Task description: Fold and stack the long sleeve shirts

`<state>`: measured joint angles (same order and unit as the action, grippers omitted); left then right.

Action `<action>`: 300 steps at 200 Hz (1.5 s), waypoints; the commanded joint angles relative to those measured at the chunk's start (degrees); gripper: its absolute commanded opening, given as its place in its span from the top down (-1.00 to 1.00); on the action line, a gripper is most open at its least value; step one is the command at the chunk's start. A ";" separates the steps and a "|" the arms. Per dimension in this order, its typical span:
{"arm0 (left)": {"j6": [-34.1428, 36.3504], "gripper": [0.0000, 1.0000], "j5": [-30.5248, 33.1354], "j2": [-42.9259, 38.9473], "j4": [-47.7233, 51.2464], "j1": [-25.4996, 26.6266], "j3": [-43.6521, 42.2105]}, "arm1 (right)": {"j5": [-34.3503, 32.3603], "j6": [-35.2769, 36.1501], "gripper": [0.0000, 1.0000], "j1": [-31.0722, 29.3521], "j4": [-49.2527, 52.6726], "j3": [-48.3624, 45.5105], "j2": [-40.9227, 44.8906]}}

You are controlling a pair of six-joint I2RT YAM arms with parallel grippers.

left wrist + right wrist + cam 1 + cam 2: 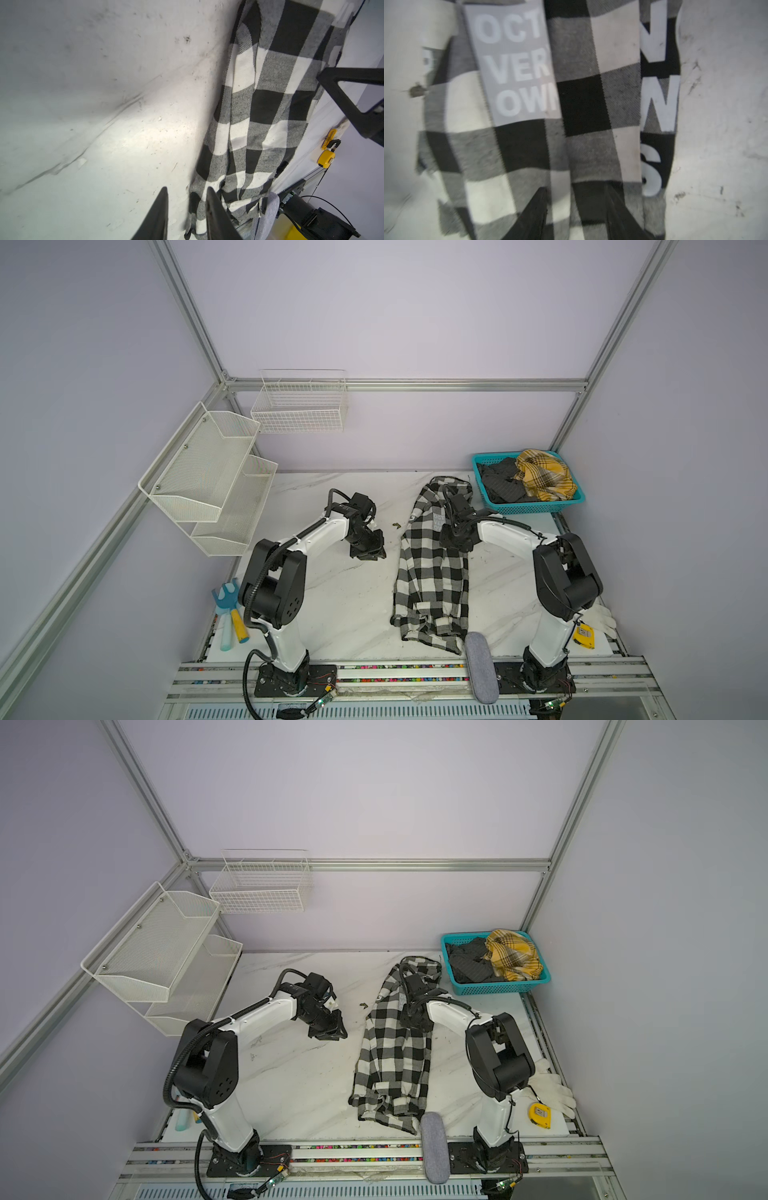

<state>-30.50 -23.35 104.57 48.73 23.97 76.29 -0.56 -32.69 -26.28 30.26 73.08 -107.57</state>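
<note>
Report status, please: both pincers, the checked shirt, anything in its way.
Left pincer open, empty, beside checked shirt. Right pincer open, above it. Shirt on table, not yet stacked. Grey pad at its hem.

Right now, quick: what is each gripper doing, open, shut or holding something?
Left gripper: open, empty, over bare table beside the shirt.
Right gripper: open above the shirt; blurred, but no cloth seems pinched.

Blk/wht check shirt (432, 572), yellow plaid shirt (544, 475), dk grey shirt (500, 483), teal basket (540, 508).
</note>
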 commanded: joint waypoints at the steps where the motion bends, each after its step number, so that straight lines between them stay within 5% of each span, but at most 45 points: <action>1: -0.75 0.39 -2.97 1.63 -1.46 2.93 6.70 | -3.18 0.30 0.08 1.08 1.99 3.17 -2.58; 74: -4.88 0.42 -4.74 10.53 -6.62 7.04 6.90 | 3.28 5.70 0.12 1.25 -4.94 3.92 -9.76; 164: -3.80 0.33 -0.85 5.59 -8.27 -3.59 -5.61 | 5.12 4.64 0.11 -3.78 -1.25 26.86 -24.33; 226: -2.72 0.06 1.55 -4.40 -1.74 -3.92 -3.25 | 0.03 2.28 -0.27 -3.76 0.23 14.52 -5.67; 263: -3.49 -0.23 4.48 -13.59 1.37 -6.34 -10.49 | 0.54 2.57 -0.34 -3.94 0.91 1.73 5.88; 300: -6.09 -0.41 -1.19 -17.27 -1.70 -8.94 -20.53 | 2.66 -0.53 -0.31 -6.25 0.33 -10.61 16.15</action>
<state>-34.17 -21.04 87.53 47.59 16.03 62.33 1.21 -30.61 -30.76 28.97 69.12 -95.50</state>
